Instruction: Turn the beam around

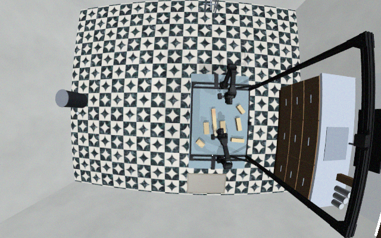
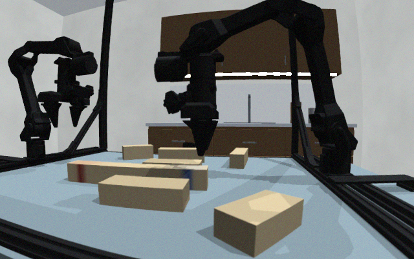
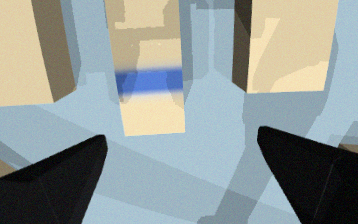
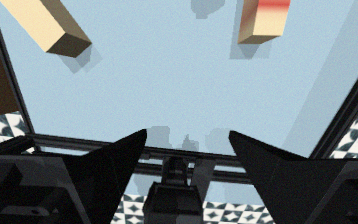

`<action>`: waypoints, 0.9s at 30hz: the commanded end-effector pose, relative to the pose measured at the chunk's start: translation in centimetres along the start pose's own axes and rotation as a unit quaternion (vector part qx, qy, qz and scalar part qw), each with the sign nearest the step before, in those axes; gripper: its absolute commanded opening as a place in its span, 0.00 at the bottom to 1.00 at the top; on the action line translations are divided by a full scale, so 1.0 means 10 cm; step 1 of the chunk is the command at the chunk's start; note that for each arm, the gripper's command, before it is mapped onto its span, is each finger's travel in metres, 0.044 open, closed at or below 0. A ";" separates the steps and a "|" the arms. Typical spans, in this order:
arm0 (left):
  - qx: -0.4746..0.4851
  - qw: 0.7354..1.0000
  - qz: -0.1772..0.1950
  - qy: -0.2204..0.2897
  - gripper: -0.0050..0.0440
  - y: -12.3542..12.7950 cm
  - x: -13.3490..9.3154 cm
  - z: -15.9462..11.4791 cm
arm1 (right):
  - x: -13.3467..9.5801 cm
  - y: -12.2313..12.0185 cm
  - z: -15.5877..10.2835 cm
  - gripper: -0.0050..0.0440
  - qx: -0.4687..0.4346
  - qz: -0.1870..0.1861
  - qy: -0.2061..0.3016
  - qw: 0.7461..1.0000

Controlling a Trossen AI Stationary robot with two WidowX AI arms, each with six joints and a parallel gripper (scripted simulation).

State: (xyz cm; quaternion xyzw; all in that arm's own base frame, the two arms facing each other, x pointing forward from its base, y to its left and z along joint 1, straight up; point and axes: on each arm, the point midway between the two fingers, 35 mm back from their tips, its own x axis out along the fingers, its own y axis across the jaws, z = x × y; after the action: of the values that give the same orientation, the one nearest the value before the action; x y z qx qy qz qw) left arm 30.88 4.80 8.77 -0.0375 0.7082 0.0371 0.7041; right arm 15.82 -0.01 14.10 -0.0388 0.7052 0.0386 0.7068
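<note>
The left tool [image 1: 220,132] [image 2: 201,153] [image 3: 182,138] stands with its fingers apart and nothing between them, above the counter [image 1: 202,98] [image 2: 97,226] [image 3: 210,175] [image 4: 165,90] and just off the beam's blue-banded end. The right tool [image 1: 228,101] [image 2: 65,125] [image 4: 187,133] is likewise apart and empty, beyond the red-banded end.

The beam [image 1: 214,117] [image 2: 113,171] [image 3: 152,117] [image 4: 270,22] lies flat on the counter, between and apart from two shorter blocks, the near block [image 1: 206,128] [image 2: 142,194] [image 3: 25,55] and the far block [image 1: 222,125] [image 2: 174,161] [image 3: 290,50]. These are judged to be the bearers, being roughly parallel with a gap to span. The beam is neither turned nor raised. The left tool's placement suggests an approach to the blue end; its fingers straddle that line.

Edges: the side gaps look narrow, so a descending finger could knock a bearer. Open room lies beyond the red end, toward the right arm. A turning beam should be lifted over the near block [image 1: 240,109] [image 4: 45,25] and the far block [image 1: 200,143] [image 2: 259,207].
</note>
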 end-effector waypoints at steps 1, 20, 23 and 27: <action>0.001 1.000 0.000 -0.003 1.00 0.02 0.01 0.12 | 0.00 0.00 -0.01 1.00 0.003 0.000 0.001 1.000; 0.001 1.000 0.000 -0.003 1.00 0.10 0.08 0.48 | 0.00 0.00 -0.01 1.00 0.003 0.000 0.001 1.000; 0.001 1.000 0.000 -0.003 1.00 0.11 0.08 0.54 | 0.00 0.00 -0.01 1.00 0.003 0.000 0.001 1.000; 0.001 1.000 0.000 -0.003 1.00 0.11 0.09 0.57 | 0.00 0.00 -0.01 1.00 0.003 0.000 0.001 1.000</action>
State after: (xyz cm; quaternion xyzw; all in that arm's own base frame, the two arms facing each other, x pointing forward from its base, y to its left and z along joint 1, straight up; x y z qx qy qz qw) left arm 35.77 6.32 7.89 -0.0377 0.7067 0.0375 0.7055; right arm 15.82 -0.01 14.10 -0.0388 0.7053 0.0386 0.7068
